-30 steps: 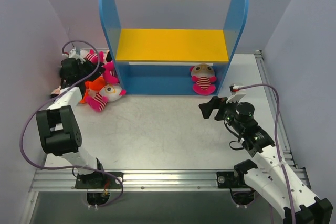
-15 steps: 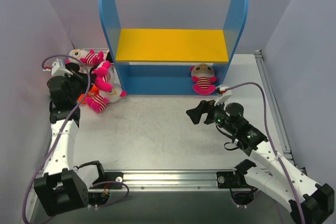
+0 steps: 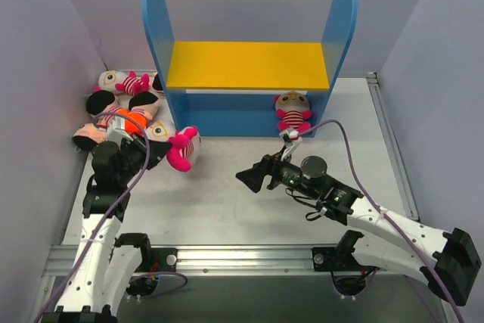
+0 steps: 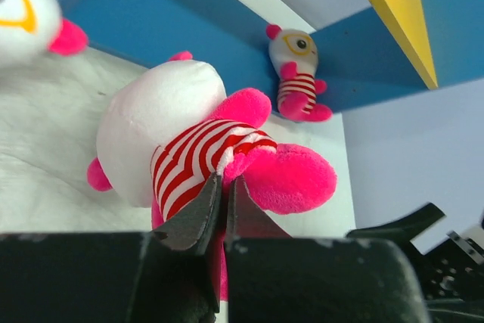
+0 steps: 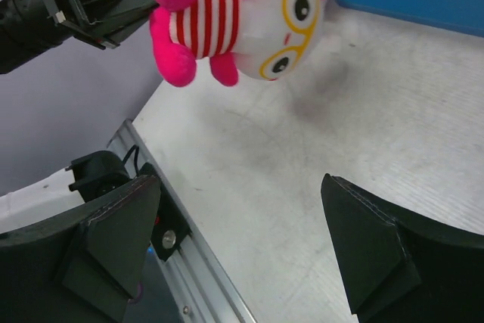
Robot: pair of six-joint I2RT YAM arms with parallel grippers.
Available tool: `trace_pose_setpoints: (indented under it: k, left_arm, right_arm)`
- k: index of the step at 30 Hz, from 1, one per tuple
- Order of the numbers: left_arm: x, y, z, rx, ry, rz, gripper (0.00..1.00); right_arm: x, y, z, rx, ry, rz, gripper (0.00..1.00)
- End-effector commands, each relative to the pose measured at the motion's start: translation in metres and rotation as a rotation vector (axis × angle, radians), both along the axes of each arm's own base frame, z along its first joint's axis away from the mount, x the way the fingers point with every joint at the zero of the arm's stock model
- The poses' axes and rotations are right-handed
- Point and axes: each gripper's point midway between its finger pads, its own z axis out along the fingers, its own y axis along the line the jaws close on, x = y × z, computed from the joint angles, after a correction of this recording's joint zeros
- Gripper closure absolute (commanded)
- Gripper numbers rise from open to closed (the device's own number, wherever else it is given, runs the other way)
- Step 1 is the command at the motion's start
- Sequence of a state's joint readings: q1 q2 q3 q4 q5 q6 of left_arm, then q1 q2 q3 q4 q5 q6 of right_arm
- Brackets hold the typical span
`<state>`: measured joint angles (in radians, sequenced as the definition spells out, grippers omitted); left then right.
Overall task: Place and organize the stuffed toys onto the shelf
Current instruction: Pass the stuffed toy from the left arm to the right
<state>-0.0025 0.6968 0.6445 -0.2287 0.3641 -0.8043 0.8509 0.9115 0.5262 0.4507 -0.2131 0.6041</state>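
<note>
My left gripper [image 3: 155,153] is shut on a pink-and-white striped stuffed toy [image 3: 180,149] and holds it off the table, left of centre. In the left wrist view the fingertips [image 4: 204,202] pinch its striped body [image 4: 197,141] beside a pink leg. My right gripper [image 3: 253,175] is open and empty at mid-table, facing that toy [image 5: 242,13], which hangs a short way ahead of it. The shelf [image 3: 248,66] stands at the back. One striped toy [image 3: 293,113] sits on the shelf's lower level at the right. Several more toys [image 3: 125,119] lie piled at the far left.
The pile lies against the left wall, next to the shelf's left blue panel [image 3: 155,28]. An aluminium rail [image 3: 242,256] runs along the near edge. Walls close in the left, back and right sides.
My left arm has swung from the pile toward the table's middle, carrying the striped toy. My right arm has moved left to face it, jaws still wide.
</note>
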Motion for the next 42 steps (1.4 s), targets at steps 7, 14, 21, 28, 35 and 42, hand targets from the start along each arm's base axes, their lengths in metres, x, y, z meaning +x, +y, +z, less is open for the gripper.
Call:
trace_pose_setpoints:
  k: [7, 14, 21, 28, 35, 42]
  left_arm:
    - [-0.024, -0.039, 0.012, -0.143, -0.074, -0.032, 0.97]
    - [-0.027, -0.055, 0.015, -0.151, -0.101, -0.056, 0.98]
    - [-0.030, -0.068, 0.014, -0.162, -0.113, -0.090, 0.98]
    - [-0.038, -0.079, 0.011, -0.163, -0.115, -0.127, 0.97]
    - [-0.045, -0.081, 0.004, -0.141, -0.113, -0.151, 0.97]
    - [-0.052, -0.080, -0.001, -0.083, -0.089, -0.180, 0.69]
  right_arm:
    - [-0.024, 0.075, 0.024, 0.150, -0.047, 0.104, 0.12]
    - [-0.024, 0.108, 0.031, 0.185, -0.054, 0.146, 0.16]
    - [-0.017, 0.128, 0.014, 0.158, -0.039, 0.162, 0.19]
    - [-0.008, 0.138, 0.010, 0.144, -0.041, 0.150, 0.27]
    - [-0.002, 0.133, -0.006, 0.058, -0.045, 0.131, 0.88]
    - [0.003, 0.111, -0.023, -0.156, -0.125, 0.109, 1.00]
